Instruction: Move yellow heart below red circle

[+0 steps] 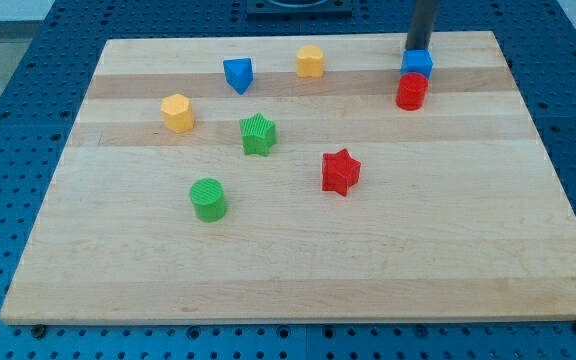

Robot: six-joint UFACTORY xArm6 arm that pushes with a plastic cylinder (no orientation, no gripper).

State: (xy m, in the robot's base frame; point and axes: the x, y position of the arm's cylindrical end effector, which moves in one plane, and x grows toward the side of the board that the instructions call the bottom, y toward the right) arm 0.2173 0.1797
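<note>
The yellow heart (310, 61) sits near the view's top, middle of the wooden board (298, 270). The red circle (411, 91) stands at the upper right, touching or nearly touching the blue cube (417, 63) just above it. My tip (418, 48) comes down at the board's top right, right behind the blue cube, on its upper side. The tip is well to the right of the yellow heart and apart from it.
A blue triangle (238, 74) lies left of the yellow heart. A yellow hexagon (177, 112) is at the upper left. A green star (258, 134), a green circle (208, 199) and a red star (340, 171) sit around the middle.
</note>
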